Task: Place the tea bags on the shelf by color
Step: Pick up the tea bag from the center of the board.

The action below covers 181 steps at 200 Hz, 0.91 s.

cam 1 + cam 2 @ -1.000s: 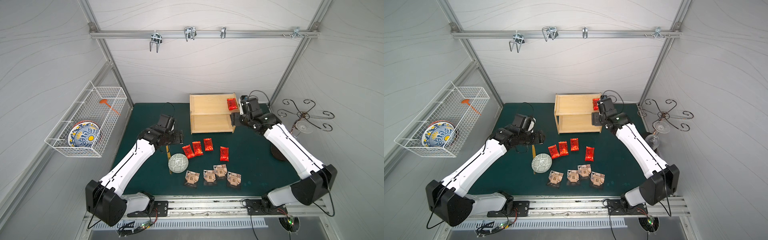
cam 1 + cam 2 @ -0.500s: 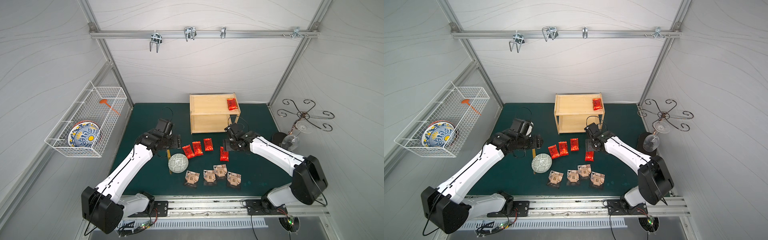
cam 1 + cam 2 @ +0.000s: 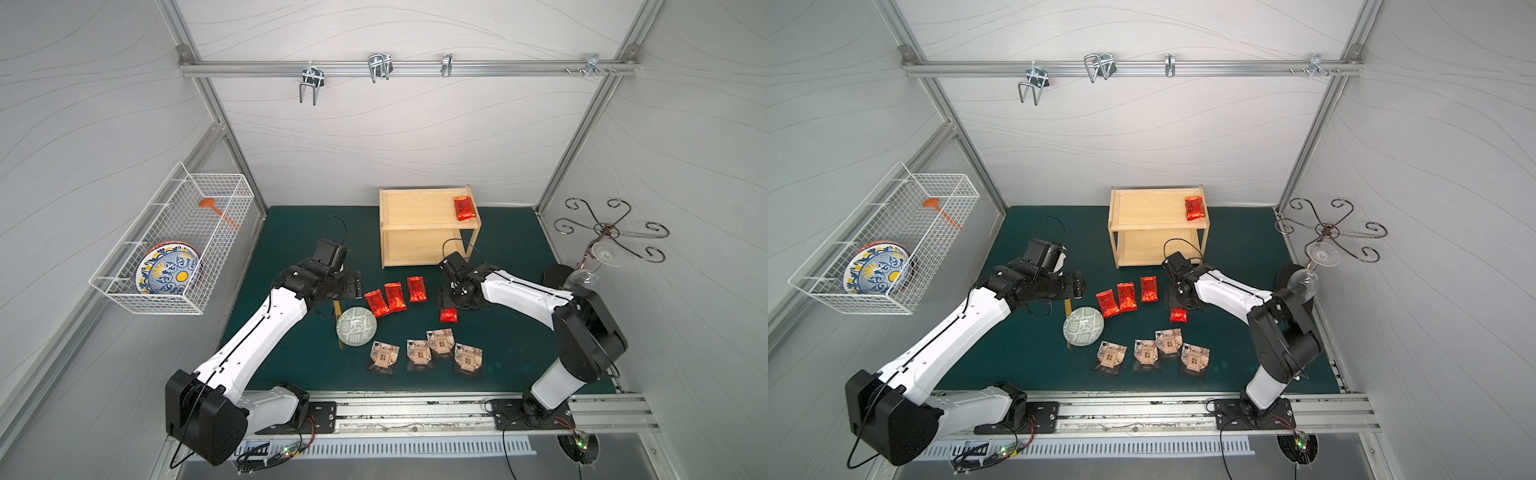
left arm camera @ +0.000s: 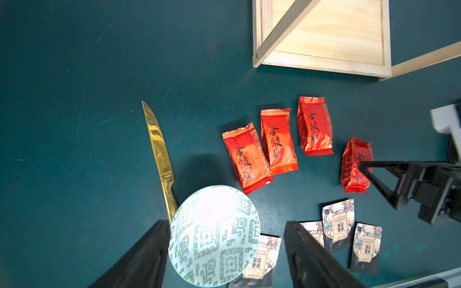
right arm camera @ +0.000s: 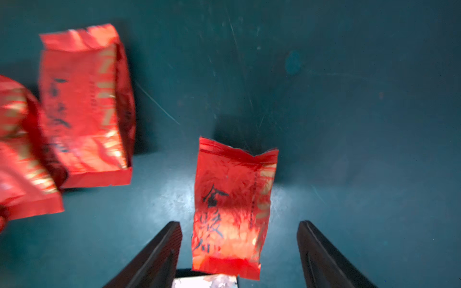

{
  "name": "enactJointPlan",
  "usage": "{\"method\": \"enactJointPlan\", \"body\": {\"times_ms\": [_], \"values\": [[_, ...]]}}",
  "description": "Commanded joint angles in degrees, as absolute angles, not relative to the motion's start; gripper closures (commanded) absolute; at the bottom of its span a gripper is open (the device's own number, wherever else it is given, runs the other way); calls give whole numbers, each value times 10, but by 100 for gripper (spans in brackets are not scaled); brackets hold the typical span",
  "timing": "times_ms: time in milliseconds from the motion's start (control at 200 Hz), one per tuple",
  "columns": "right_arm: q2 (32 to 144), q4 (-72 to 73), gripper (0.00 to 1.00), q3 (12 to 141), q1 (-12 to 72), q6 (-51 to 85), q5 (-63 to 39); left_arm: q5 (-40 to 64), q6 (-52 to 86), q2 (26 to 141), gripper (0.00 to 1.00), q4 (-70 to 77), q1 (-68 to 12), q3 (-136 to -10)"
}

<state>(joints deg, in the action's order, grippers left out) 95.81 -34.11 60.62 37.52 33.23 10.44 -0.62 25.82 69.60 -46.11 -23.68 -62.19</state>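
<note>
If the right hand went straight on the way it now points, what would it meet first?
Most likely the lone red foil tea bag lying flat on the dark green mat. It sits centred between the fingers of the open right hand. How far above the bag the hand is stays unclear.

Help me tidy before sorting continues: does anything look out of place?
Yes: a gold serrated knife lies on the mat, its handle running under the green-patterned bowl, which sits on top of it. Nothing looks spilled.

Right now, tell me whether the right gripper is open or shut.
Open. The right gripper has its jaws wide apart, either side of a red tea bag lying flat on the green mat, with gaps showing.
</note>
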Motion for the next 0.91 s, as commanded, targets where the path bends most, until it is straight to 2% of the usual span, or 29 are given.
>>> {"method": "enactJointPlan", "body": {"times_ms": [0, 195, 350, 535, 900], "values": [[987, -351, 22, 619, 380, 343, 101, -19, 263, 701, 21, -451, -238, -625], [1014, -333, 24, 619, 382, 345, 93, -19, 264, 704, 21, -452, -238, -626], [1025, -332, 30, 624, 384, 345, 93, -22, 263, 706, 21, -453, -238, -626], [1018, -332, 37, 624, 385, 338, 98, -19, 264, 710, 21, -450, -238, -628], [996, -340, 43, 621, 385, 330, 111, -21, 264, 717, 21, -451, -238, -628]]}}
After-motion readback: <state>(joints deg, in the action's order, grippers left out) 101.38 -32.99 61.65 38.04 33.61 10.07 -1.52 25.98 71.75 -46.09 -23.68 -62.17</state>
